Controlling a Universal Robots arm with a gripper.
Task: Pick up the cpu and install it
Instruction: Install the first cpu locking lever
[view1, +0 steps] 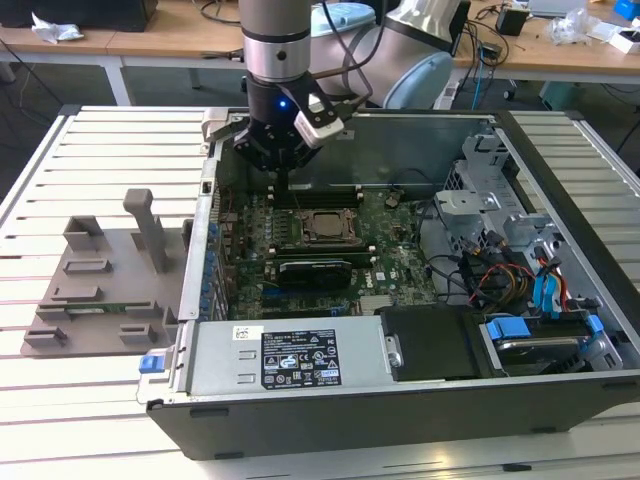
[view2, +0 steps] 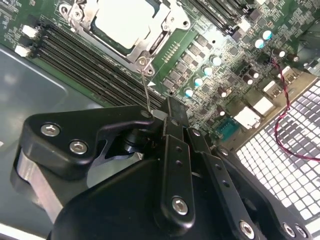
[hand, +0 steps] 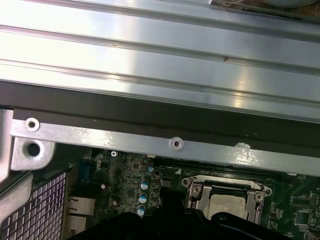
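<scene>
Cpu (view2: 126, 21) already sits in its socket (view2: 150, 47) on the motherboard (view1: 400, 260), silver top showing in both wrist views. Gripper (view2: 159, 116) hovers above the board w/ fingers pinched together on a thin wire lever (view2: 146, 90) that runs up to the socket corner. In the exterior view the arm (view1: 277, 60) hangs over the case (view1: 400, 420) approx 11 o'clock from the socket; grey tray (view1: 100, 290) lies at 9 o'clock, outside. Step looks like locking the chip in. That lever needs a steady, controlled swing so it doesn't slip.
</scene>
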